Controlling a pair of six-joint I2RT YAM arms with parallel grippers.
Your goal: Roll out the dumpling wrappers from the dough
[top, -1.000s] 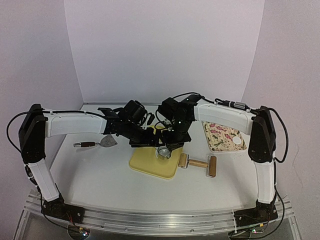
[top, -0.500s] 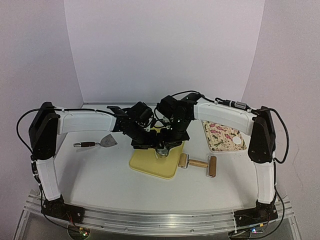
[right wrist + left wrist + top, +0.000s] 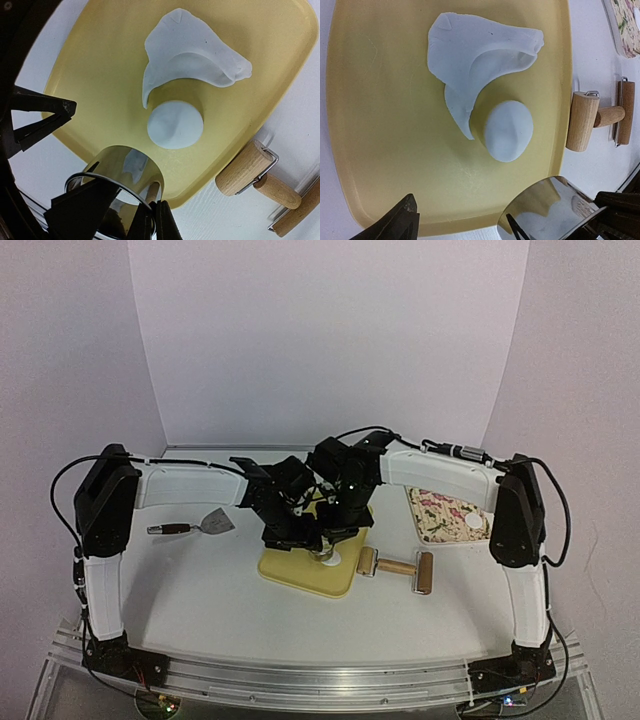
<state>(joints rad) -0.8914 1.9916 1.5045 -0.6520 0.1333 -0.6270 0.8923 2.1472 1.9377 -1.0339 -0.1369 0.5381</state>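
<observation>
Gripping the ring cutter (image 3: 125,167) by its wall, the right gripper (image 3: 131,220) holds it over the edge of the yellow board (image 3: 95,75). The left gripper (image 3: 298,534) hovers beside it, jaws apart. One round wrapper (image 3: 175,124) lies on the board, in the notch of the dough sheet (image 3: 195,55).

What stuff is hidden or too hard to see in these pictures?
Top view: the arms cover the dough sheet and most of the cutting board.
Left wrist view: the bottom edge cuts off the ring cutter.
Right wrist view: the right edge cuts off the rolling pin.
Top view: the white disc on the floral tray is too small to identify.
</observation>
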